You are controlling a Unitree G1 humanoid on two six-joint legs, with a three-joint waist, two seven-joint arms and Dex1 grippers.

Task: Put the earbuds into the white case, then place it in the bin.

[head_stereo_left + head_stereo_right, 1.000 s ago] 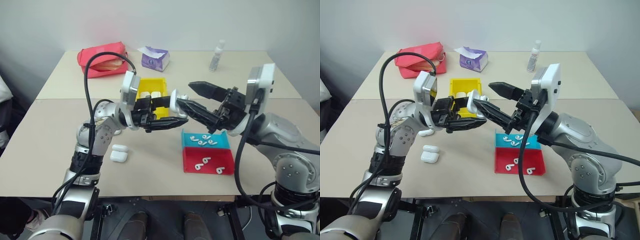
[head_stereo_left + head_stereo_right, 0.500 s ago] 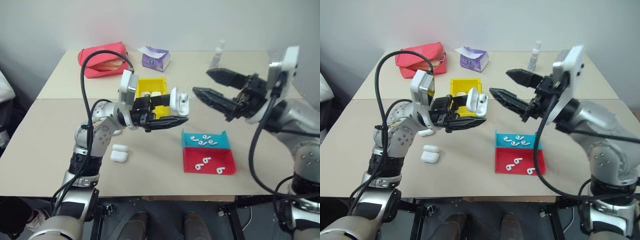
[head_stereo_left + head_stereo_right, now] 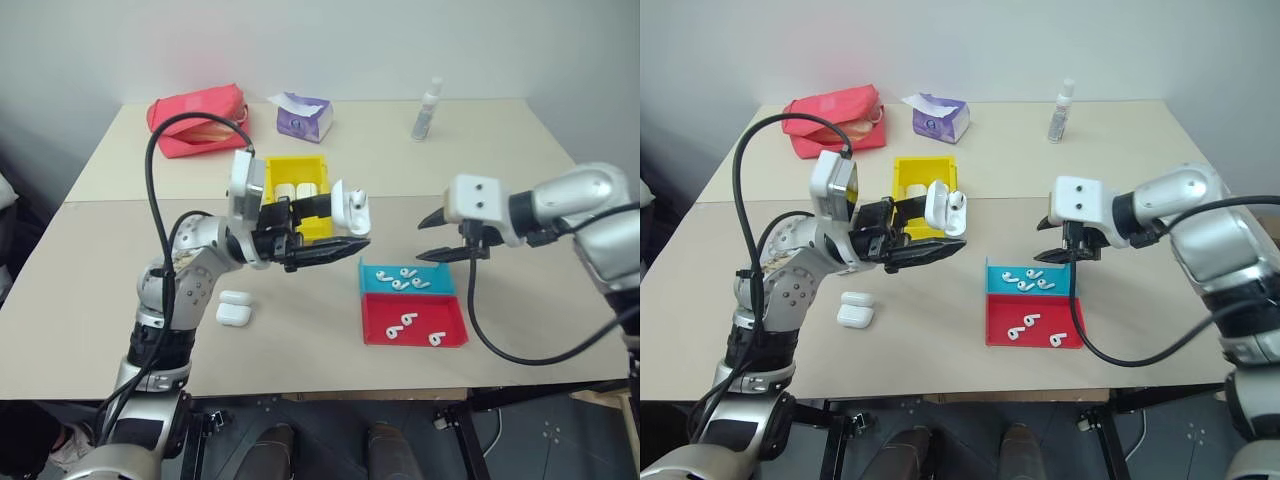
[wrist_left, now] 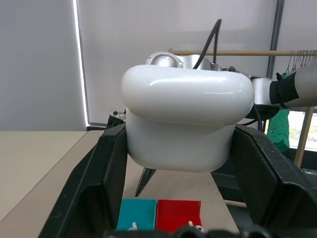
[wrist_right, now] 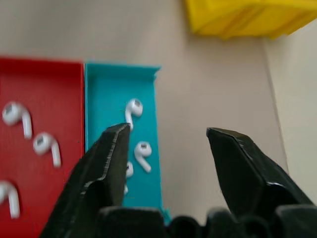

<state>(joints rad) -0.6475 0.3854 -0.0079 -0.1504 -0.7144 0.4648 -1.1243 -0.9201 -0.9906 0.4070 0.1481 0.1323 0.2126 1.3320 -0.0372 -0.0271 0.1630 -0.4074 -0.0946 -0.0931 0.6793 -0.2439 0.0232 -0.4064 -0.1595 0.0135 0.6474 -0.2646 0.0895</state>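
White case (image 3: 350,207), glossy rounded plastic, lid flipped up, gripped between black fingers of left hand (image 3: 335,228), held in air just right of bin (image 3: 300,183). Bin: bright yellow, upright walls, two white cases inside. Earbuds (image 3: 398,279): tiny glossy stemmed, loose in shallow cyan tray (image 3: 445,285); more in adjoining red tray (image 3: 385,329). Right hand (image 3: 438,236) above cyan tray's right end, fingers spread apart, holding nothing. Two closed cases (image 3: 235,307) on beige counter (image 3: 80,300).
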